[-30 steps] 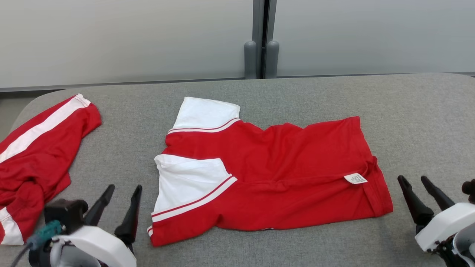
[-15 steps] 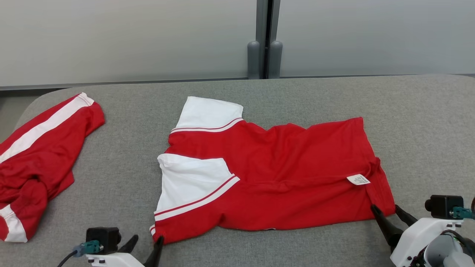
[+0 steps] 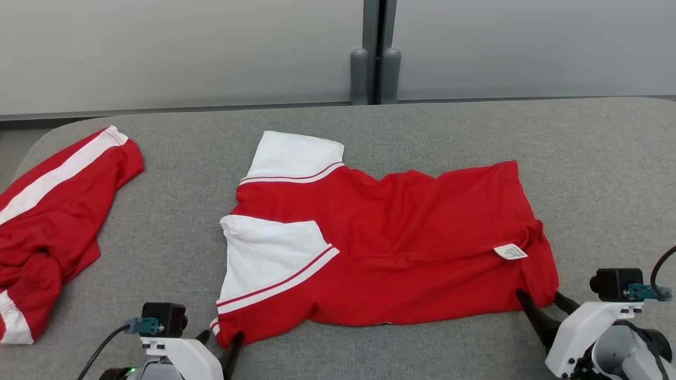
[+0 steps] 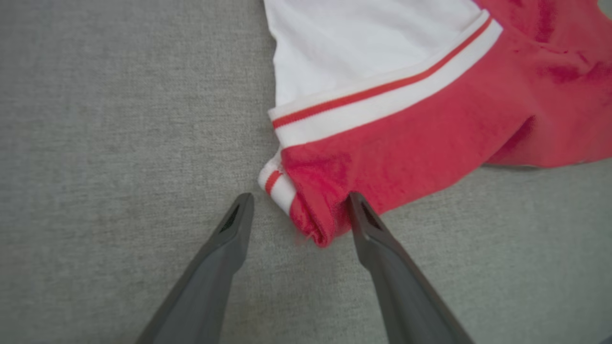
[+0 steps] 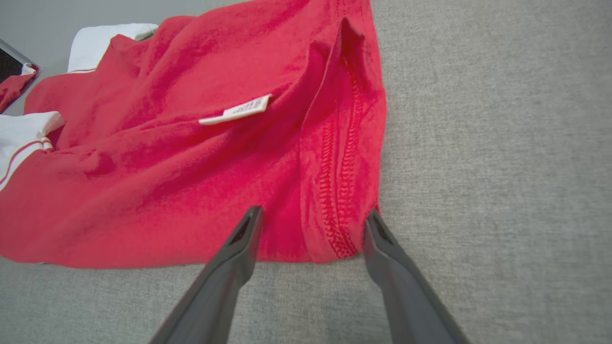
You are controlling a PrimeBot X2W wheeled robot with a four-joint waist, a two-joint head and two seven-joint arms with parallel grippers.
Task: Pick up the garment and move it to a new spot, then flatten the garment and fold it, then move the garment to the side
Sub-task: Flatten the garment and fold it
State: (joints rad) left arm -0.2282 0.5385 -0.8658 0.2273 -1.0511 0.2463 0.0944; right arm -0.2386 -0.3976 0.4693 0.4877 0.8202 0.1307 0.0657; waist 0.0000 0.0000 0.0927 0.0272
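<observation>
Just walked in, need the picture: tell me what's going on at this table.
A two-armed robot is working on a red fabric shirt with white sleeves, lying fairly flat on a grey cloth-covered table. Its left gripper stands open around the shirt's near left corner, its right gripper open around the near right corner. Nothing is gripped yet. Another red garment with a white stripe lies crumpled at the table's left end.

Left gripper (image 3: 222,338) is pointing forward at the lower left of the head view, its two dark fingers (image 4: 229,248) standing wide apart. Right gripper (image 3: 538,296) is pointing forward and slightly inward at lower right, fingers likewise spread, white wrist (image 3: 581,327) angling behind it.
</observation>
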